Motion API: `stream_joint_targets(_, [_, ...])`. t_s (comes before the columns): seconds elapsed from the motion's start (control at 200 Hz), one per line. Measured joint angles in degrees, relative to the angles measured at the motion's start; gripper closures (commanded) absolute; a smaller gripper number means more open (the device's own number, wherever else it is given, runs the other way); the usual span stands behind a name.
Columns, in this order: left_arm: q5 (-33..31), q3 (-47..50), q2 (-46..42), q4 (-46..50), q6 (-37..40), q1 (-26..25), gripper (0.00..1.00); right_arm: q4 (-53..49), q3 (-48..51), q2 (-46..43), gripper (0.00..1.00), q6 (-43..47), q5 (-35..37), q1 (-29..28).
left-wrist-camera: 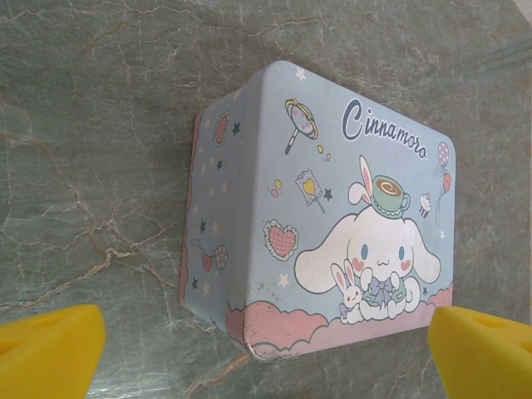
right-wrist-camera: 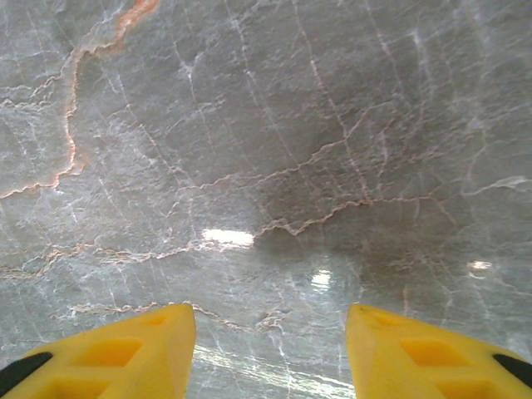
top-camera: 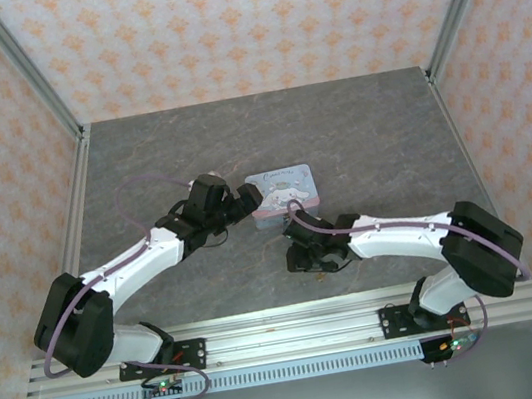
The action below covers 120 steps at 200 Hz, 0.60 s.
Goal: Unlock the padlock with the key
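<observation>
top external: left fingers [top-camera: 246, 201] just beside tin [top-camera: 285, 191]; right fingers [top-camera: 302, 252] near it, low over worktop [top-camera: 367, 133]
left wrist: spread wide, holding nothing, tin ahead
right wrist: part open, empty, above worktop
padlock, key: cannot tell where
progress: likely not begun; unlocking all left

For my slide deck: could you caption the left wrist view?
Left end effector, wide open, faces a pastel cartoon-dog tin lying on the grey marbled table.
</observation>
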<state>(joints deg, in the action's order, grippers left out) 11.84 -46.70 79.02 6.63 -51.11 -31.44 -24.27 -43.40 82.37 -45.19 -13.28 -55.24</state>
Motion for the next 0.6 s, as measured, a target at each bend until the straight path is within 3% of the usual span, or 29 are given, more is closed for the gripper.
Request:
stream_joint_targets(0.26, [0.2, 0.0, 0.0, 0.0, 0.0, 0.0, 0.0, -3.8, 3.3, -4.6, 0.49, 0.0, 2.5, 0.0])
stream_joint_targets(0.601, [0.2, 0.0, 0.3, 0.0, 0.0, 0.0, 0.0, -4.5, 4.1, -3.8, 0.53, 0.3, 2.9, 0.0])
